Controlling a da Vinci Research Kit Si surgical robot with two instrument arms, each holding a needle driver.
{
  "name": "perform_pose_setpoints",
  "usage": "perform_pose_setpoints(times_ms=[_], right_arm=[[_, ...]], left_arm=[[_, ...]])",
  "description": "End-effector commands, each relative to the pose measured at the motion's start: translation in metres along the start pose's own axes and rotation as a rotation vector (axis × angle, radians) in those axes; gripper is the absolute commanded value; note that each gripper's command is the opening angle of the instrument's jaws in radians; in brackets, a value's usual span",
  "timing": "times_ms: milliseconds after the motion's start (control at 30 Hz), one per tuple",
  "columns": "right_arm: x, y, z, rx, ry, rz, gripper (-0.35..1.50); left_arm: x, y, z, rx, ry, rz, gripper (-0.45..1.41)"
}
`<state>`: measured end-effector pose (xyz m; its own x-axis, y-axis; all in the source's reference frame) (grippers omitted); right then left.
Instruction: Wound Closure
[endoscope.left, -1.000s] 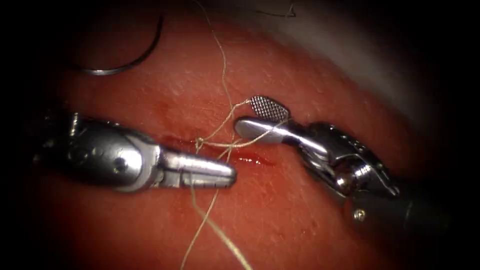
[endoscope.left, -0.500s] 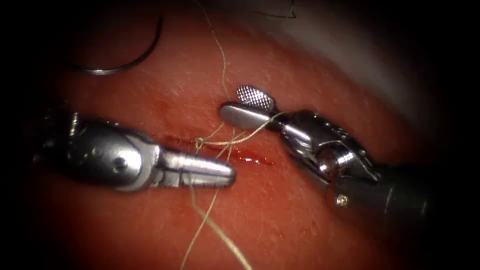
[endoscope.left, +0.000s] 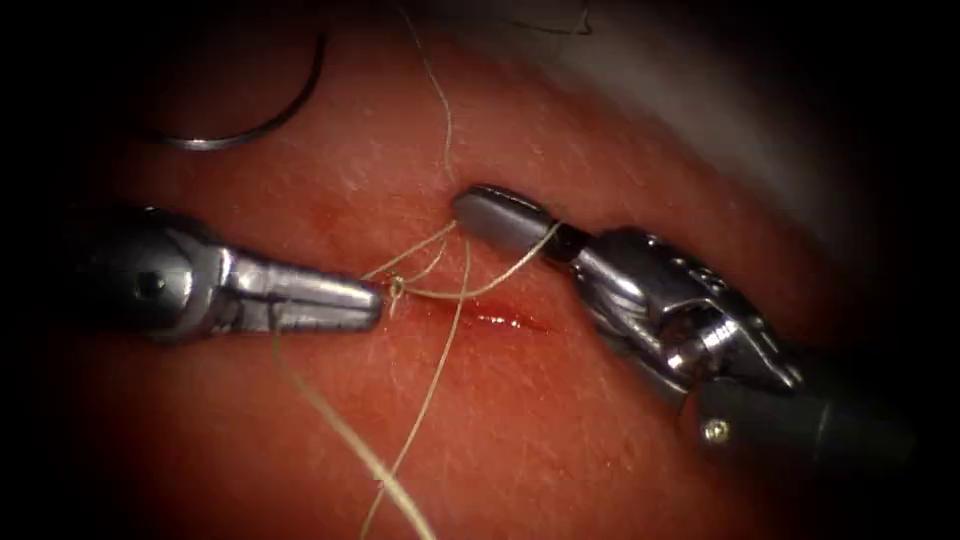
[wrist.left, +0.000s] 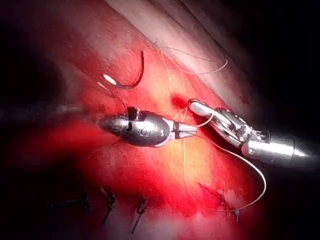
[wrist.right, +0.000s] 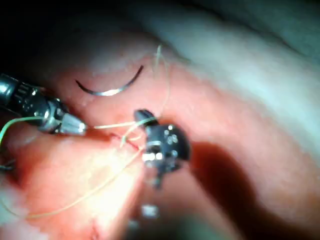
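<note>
The curved needle (endoscope.left: 255, 128) lies loose on the tissue (endoscope.left: 560, 430), up and left of the cut (endoscope.left: 505, 320), and neither tool holds it. My left tool (endoscope.left: 372, 298) sits left of the cut, shut on the pale thread (endoscope.left: 430, 390), which crosses its jaws and trails down. A small knot (endoscope.left: 397, 287) sits at the cut just off its tip. My right tool (endoscope.left: 468, 205) is above the cut, shut on a strand of thread, with a loop lying around its jaws. In the wrist views the needle (wrist.left: 135, 82) (wrist.right: 107, 91) rests beyond the left tool (wrist.left: 187, 131) and the right tool (wrist.right: 142, 116).
Red fluid wets the cut. The tissue's pale far edge (endoscope.left: 700, 110) runs across the upper right. Three dark stitches (wrist.left: 107, 200) sit further along the tissue in the left wrist view. A long slack length of thread (wrist.left: 260, 175) curves under the right tool's shaft.
The right tool's jaws went from open to shut on the thread and shifted slightly left. The left tool drew back to the left, taking its thread with it.
</note>
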<state>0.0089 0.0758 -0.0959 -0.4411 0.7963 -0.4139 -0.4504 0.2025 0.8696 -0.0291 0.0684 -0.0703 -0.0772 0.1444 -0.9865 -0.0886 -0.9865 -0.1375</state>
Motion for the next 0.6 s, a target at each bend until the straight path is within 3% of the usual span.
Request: perform_pose_setpoints(times_ms=[33, 233, 600], right_arm=[[0.0003, -0.0015, 0.0006, 0.018, 0.001, -0.034, -0.35], [-0.0013, -0.0035, 0.0005, 0.051, -0.032, -0.087, -0.35], [-0.0043, -0.0036, -0.0004, 0.06, -0.084, -0.118, -0.35]], left_arm=[[-0.0005, -0.0002, -0.0001, 0.008, -0.002, -0.013, -0.35], [-0.001, -0.0047, -0.0027, 0.052, -0.045, -0.058, -0.35], [-0.0039, -0.0157, -0.0002, 0.101, -0.104, -0.097, -0.35]])
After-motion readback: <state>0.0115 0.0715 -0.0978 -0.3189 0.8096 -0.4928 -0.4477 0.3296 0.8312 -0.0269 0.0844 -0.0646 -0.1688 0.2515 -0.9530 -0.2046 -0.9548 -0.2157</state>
